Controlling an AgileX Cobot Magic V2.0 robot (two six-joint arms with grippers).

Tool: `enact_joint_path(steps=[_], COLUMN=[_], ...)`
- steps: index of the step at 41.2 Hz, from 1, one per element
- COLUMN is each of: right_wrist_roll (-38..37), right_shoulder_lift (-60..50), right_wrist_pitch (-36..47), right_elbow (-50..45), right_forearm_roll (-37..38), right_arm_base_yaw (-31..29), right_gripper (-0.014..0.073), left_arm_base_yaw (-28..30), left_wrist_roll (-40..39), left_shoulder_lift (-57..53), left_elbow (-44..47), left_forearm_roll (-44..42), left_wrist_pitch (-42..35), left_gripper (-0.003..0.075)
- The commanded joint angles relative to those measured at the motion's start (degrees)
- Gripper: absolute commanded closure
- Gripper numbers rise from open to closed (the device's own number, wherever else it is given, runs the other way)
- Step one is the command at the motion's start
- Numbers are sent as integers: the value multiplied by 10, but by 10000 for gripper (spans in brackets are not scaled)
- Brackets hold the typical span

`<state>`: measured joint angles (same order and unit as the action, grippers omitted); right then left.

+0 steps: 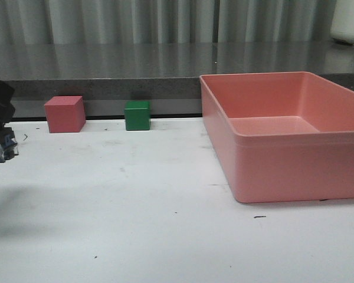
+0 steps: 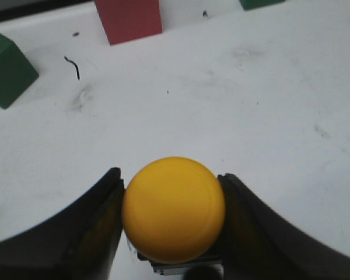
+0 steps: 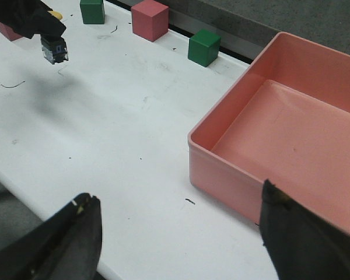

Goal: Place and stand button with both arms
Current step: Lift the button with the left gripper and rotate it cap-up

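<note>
Left claw clenched on one button, right claw released, two green cubes

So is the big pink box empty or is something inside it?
Empty, as far as shows. The pink box has only bare floor in the right wrist view, though one corner is cut off. The button is in the left gripper.
</note>
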<state>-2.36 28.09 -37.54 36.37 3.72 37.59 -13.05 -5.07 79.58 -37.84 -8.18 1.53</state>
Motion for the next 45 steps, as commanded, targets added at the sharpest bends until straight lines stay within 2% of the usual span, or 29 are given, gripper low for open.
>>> enact_joint_path(steps=[1, 14, 27, 36, 45], right_wrist_roll=[6, 6, 6, 6, 6], right_shoulder_lift=[1, 1, 1, 1, 1], right_wrist_pitch=[41, 41, 41, 41, 41], right_elbow=[15, 15, 15, 15, 15], right_forearm_roll=[0, 0, 0, 0, 0], right_arm_base_yaw=[-3, -3, -3, -3, -3], right_gripper=[22, 22, 22, 22, 22], left_arm_base_yaw=[2, 3, 3, 3, 3], left_wrist_roll=[-1, -1, -1, -1, -1], left_shoulder_lift=[-22, 31, 128, 165, 178], left_elbow=[17, 80, 82, 82, 82], left_forearm_roll=[-2, -25, -46, -51, -50], left_wrist_pitch=[-147, -379, -514, -529, -497], left_gripper=[430, 430, 430, 430, 430])
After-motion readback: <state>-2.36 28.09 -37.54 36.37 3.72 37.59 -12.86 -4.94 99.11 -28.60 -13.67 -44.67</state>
